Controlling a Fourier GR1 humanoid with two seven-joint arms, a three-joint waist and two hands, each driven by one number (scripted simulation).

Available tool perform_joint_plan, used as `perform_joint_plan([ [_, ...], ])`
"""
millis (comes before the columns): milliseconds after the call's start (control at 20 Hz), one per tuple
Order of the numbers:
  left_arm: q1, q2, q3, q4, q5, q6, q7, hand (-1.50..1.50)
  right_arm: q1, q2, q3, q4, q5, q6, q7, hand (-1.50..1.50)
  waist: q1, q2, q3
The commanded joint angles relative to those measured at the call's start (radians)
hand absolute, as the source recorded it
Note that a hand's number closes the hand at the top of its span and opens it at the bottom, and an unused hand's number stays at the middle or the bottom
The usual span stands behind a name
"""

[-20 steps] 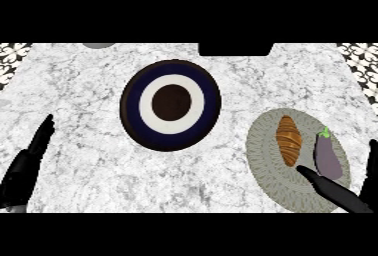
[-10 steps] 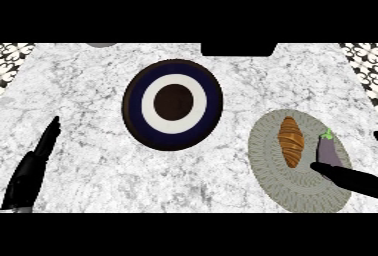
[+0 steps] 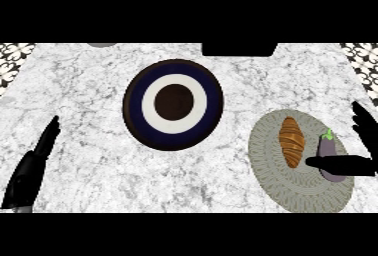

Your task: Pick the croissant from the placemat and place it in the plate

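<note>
Right hand [image 3: 353, 164] at the right edge, open, fingers spread, thumb laid across the purple eggplant [image 3: 329, 152] and pointing toward the golden-brown ridged croissant [image 3: 291, 141], tip just beside it. Croissant lying lengthwise on the round grey-green woven placemat [image 3: 295, 185], untouched, eggplant just beside it on the right. Well apart to the left, the round dark-blue plate with white ring and brown centre [image 3: 173, 104], on the white marble counter [image 3: 88, 90]. Left hand [image 3: 29, 172] at the lower left edge, open, fingers straight, resting. No readable writing or labels anywhere.
</note>
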Motion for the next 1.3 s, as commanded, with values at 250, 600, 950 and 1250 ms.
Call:
perform_joint_plan([
  [250, 0.03, -0.035, 0.048, -0.013, -0.031, -0.032, -0.002, 0.0, -0.044, 0.03, 0.007, 0.152, 0.04, 0.206, -0.046, -1.5, -0.007, -0.002, 0.0],
  [600, 0.028, -0.087, 0.067, -0.044, -0.092, -0.051, 0.014, 0.0, -0.077, 0.085, -0.048, 0.246, 0.063, 0.324, -0.11, -1.5, -0.009, -0.002, 0.0],
  [950, 0.047, -0.061, 0.14, -0.067, -0.074, -0.133, 0.015, 0.0, -0.12, 0.155, -0.05, 0.394, 0.132, 0.37, -0.177, -1.5, -0.006, -0.002, 0.0],
  [1250, -0.023, -0.142, 0.145, -0.036, -0.155, -0.123, 0.048, 0.0, -0.172, 0.247, -0.087, 0.489, 0.213, 0.354, -0.214, -1.5, -0.008, -0.001, 0.0],
])
